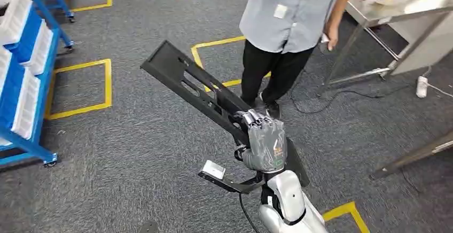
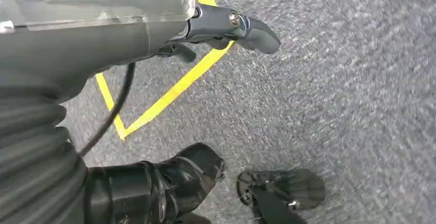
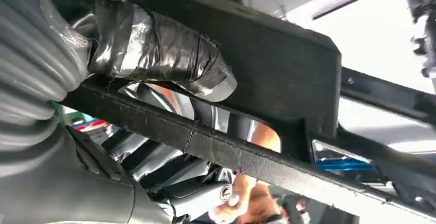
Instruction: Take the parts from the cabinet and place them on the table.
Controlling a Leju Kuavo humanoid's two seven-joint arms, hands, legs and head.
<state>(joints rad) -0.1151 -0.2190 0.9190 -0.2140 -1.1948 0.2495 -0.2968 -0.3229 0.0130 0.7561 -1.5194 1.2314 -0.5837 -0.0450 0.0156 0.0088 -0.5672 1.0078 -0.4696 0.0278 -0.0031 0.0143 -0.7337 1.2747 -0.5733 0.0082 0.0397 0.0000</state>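
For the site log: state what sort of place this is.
Probably a factory or workshop floor: yellow tape squares mark the grey carpet, a blue rack holds white bins, and a steel table stands near a person.

No legible text; orange mark on right robot hand (image 1: 265, 141) cover unreadable

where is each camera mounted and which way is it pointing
Head view: high on the body, facing down at grey carpet; right hand grips the long black slotted plastic panel.
Left wrist view: behind the left hand, facing the carpet.
Right wrist view: behind the right hand, facing the panel's underside.
Shared: head and right wrist views show the panel.
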